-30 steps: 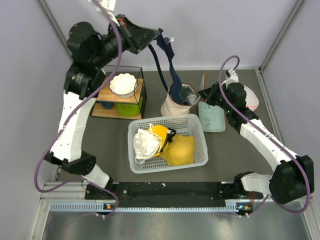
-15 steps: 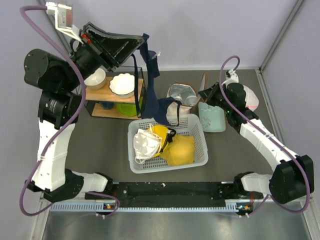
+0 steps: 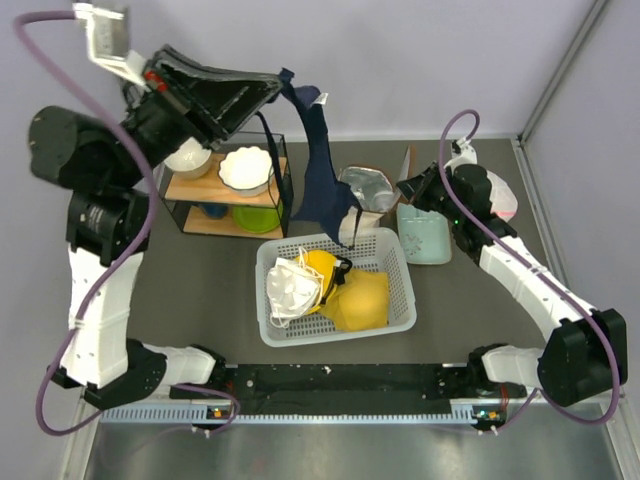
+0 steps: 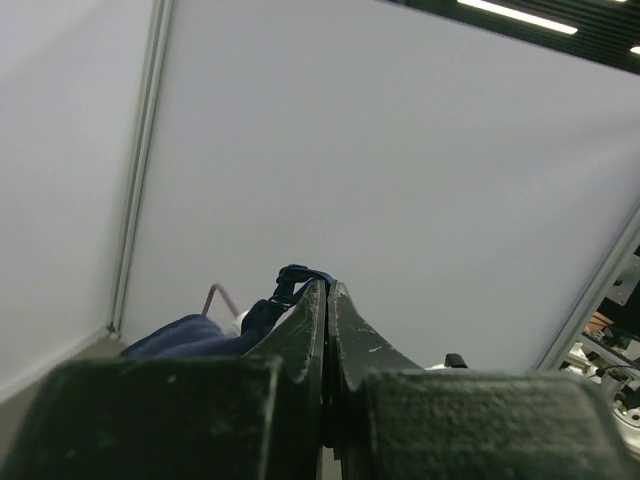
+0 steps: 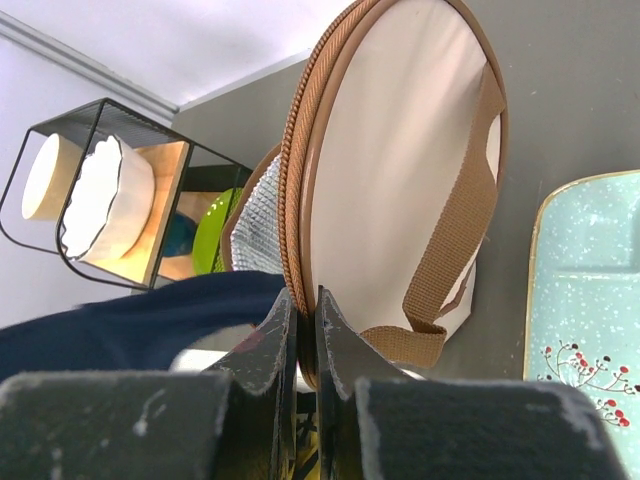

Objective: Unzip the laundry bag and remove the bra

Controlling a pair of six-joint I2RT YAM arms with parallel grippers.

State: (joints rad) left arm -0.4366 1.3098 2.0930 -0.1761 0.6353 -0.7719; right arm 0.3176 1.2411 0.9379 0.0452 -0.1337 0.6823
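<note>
In the top view, the left gripper [image 3: 274, 86] is sitting high in the upper left of the frame, further left than a second ago, when it was nearer the top centre. The bra [image 3: 323, 188], whose lower end was then still inside the laundry bag [image 3: 364, 189], is now hanging entirely free. It is dangling from the closed fingers down the middle of the frame, just left of the bag's open silvery mouth. Its lowest strap is reaching the far rim of the white basket [image 3: 336, 331], and it is hanging slightly more to the right than half a second ago. The right gripper [image 3: 407, 189] is staying where it was, at the bag's right side beside the mint tray [image 3: 424, 240]. In the left wrist view, the left gripper [image 4: 326, 291] is showing its jaws pressed together with only a thin slit between them. They are pinching a dark blue strap of the bra [image 4: 293, 277], whose navy cloth is bunching at the lower left. In the right wrist view, the right gripper [image 5: 304, 301] is clamping its nearly shut jaws on the brown zipper edge of the laundry bag [image 5: 400, 170]. The bag's round lid is standing upright above the fingers, and the bra [image 5: 130, 328] is crossing the lower left of the frame.
</note>
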